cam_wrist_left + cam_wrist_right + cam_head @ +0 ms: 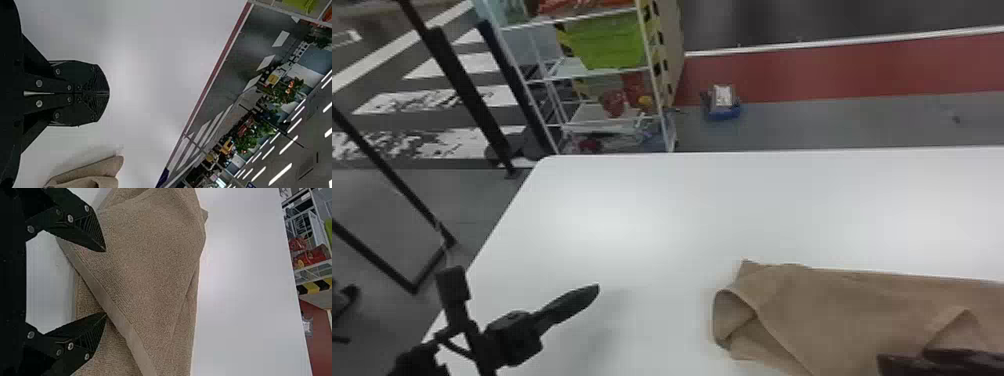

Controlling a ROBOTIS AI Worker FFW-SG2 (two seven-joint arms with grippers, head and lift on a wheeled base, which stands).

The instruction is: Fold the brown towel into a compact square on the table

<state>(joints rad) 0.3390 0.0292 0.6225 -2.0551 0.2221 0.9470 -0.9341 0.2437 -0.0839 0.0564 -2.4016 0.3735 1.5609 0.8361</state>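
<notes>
Hem [113, 307] of the brown towel [837, 310], loosely folded at near right on the worktop [632, 210], probably wanted a shallow pinch from the open jaws of the right gripper [105, 282], the left gripper [109, 94] standing clear, jaws closed.

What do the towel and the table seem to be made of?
The towel looks like soft terry cloth, probably cotton: its matte brown surface has a fine, nubbly pile, with a flatter woven band along one edge. The table has a smooth white top with blurry glare patches, perhaps laminate, though painted board could look alike.
</notes>
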